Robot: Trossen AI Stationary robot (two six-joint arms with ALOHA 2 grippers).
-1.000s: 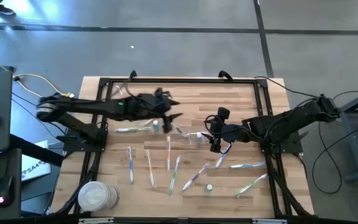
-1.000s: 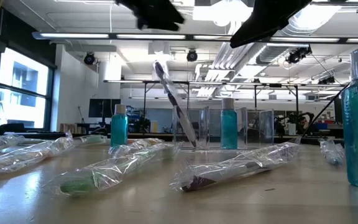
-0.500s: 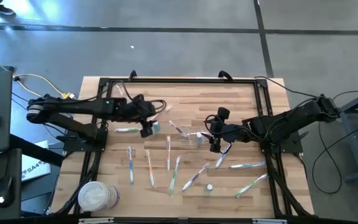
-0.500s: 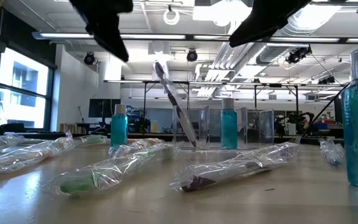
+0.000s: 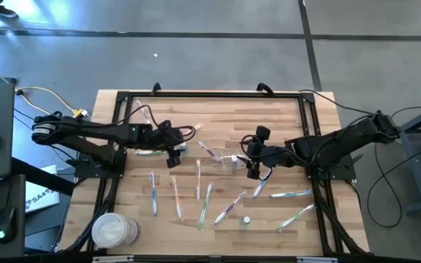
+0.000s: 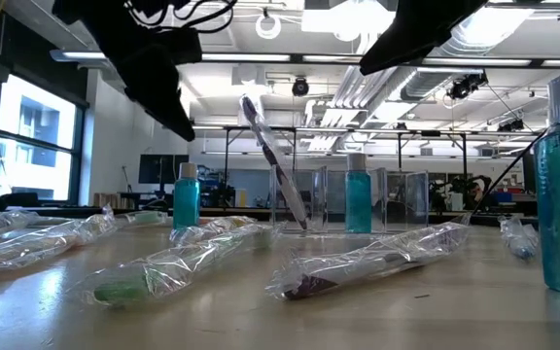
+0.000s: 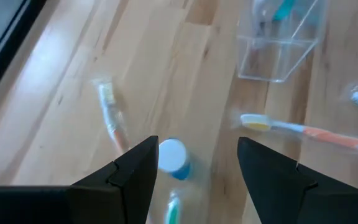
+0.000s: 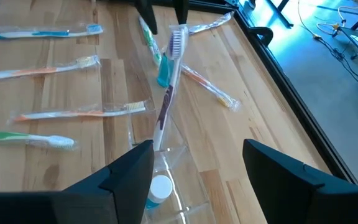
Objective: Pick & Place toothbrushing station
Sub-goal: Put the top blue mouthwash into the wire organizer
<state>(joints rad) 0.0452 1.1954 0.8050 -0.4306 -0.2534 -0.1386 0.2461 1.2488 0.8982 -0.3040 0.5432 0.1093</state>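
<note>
Hovering over the bench [image 5: 283, 109], left hand [image 5: 172, 157] sits spread and empty near a small white-capped tube [image 7: 172, 157] and wrapped toothbrushes [image 5: 153, 193]. Right hand [image 5: 252, 166], also spread w/ nothing in it, waits just beside the clear container [image 5: 225, 162] mid-bench. Risks: that container already holds one brush [image 8: 168, 93] leaning steeply, so a bump from either hand could tip it. Loose crinkly wrappers may slip in a pinch. Brushes look slim, pastel, scattered across the near half; tube tiny, likely to roll.
</note>
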